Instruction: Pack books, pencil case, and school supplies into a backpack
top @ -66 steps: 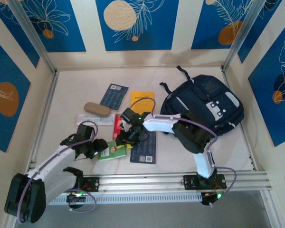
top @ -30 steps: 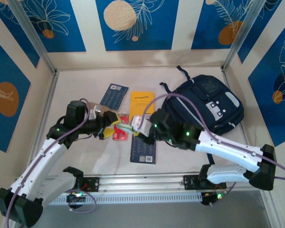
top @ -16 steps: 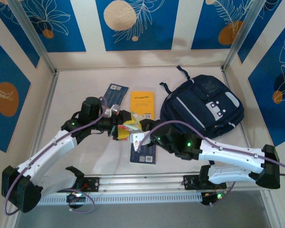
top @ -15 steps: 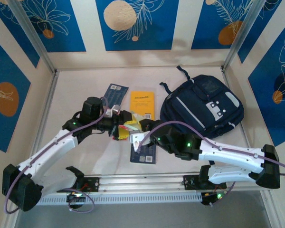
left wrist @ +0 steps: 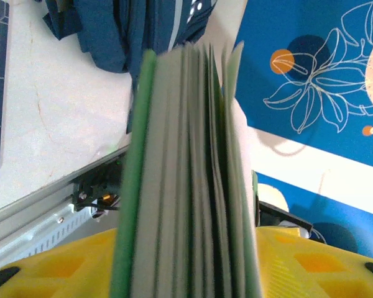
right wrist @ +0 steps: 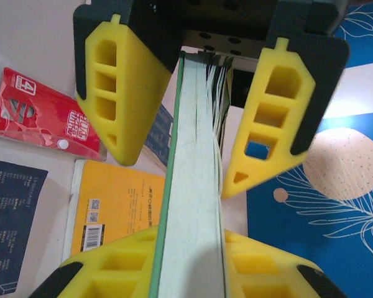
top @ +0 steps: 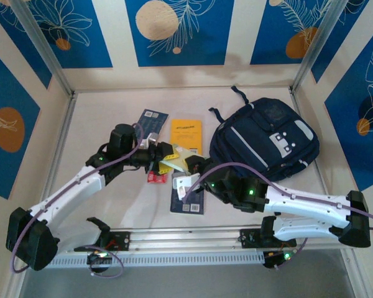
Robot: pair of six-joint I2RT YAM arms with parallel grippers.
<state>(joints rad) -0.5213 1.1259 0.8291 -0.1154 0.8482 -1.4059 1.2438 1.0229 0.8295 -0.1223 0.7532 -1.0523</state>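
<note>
A green book (top: 175,163) hangs above the table's middle with both grippers at it. My right gripper (right wrist: 189,261) is shut on one end of the green book (right wrist: 193,217). My left gripper (right wrist: 180,174) is closing on the other end, its yellow fingers (left wrist: 56,264) still open around the book (left wrist: 180,155), whose pages fan apart. The navy backpack (top: 267,139) lies to the right. Below are the yellow-orange book (top: 186,133), two navy books (top: 150,121) (top: 188,198) and a red packet (top: 155,177). The pencil case is hidden.
The red packet (right wrist: 40,115), yellow book (right wrist: 115,211) and a navy book (right wrist: 12,217) lie directly under the grippers. A metal rail (top: 224,239) runs along the near edge. Patterned walls enclose the table, and backpack straps (top: 239,94) trail towards the back wall.
My left gripper moved right to meet the right gripper and began closing its jaws around the green book. The right arm rose, still holding the book.
</note>
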